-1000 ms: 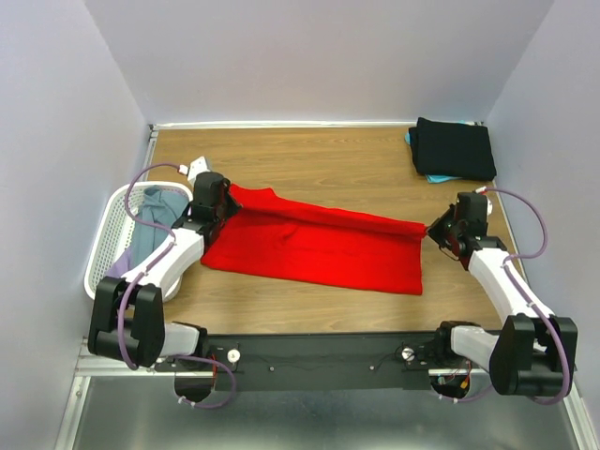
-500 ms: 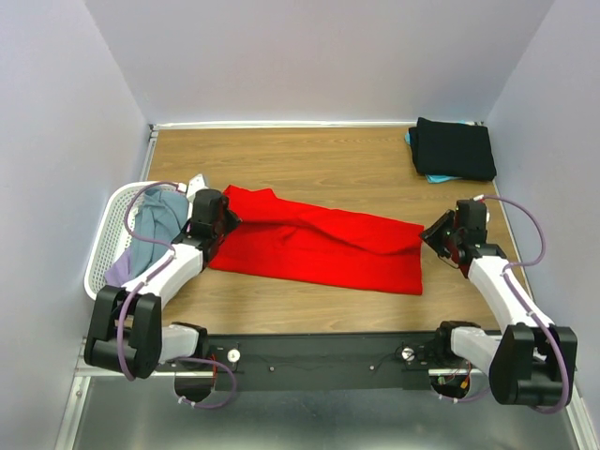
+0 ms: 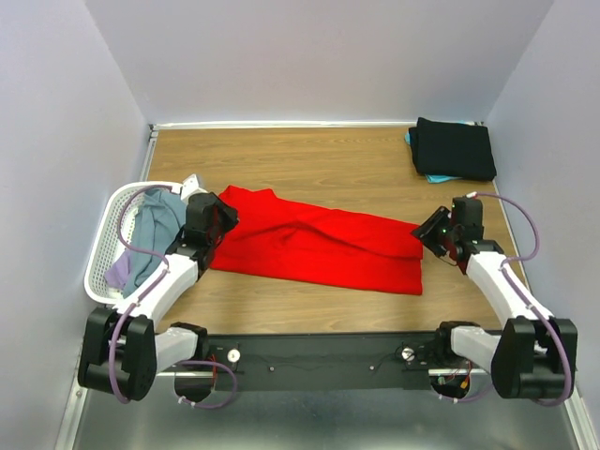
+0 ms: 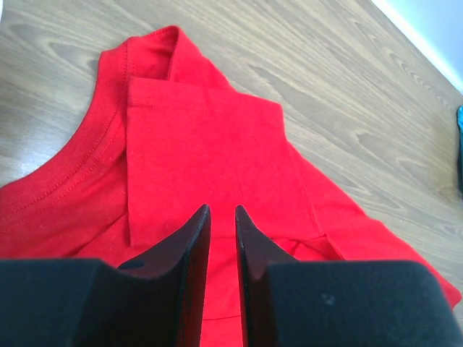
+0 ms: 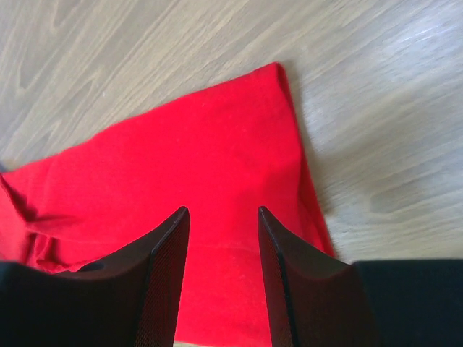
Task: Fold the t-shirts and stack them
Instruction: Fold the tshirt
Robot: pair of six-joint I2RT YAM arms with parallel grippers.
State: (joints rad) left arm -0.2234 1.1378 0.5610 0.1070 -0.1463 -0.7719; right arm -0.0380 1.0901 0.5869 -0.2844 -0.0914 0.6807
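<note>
A bright red t-shirt (image 3: 319, 246) lies on the wooden table, folded lengthwise; its collar end (image 4: 155, 87) is at the left and its hem corner (image 5: 275, 79) at the right. My left gripper (image 3: 223, 217) hovers over the collar end; in the left wrist view (image 4: 222, 210) its jaws stand a narrow gap apart, with nothing between them. My right gripper (image 3: 424, 230) is over the right edge of the shirt, and in the right wrist view (image 5: 223, 210) it is partly open and empty. A folded black t-shirt (image 3: 455, 148) lies on a teal one (image 3: 433, 177) at the back right.
A white mesh laundry basket (image 3: 101, 246) stands at the left edge, holding a grey-blue shirt (image 3: 155, 230) and a lavender one (image 3: 117, 272). Walls close in the table on three sides.
A second ago both grippers held the red shirt's top edge stretched taut. They have let go, the cloth has settled flat, and both grippers have moved a little.
</note>
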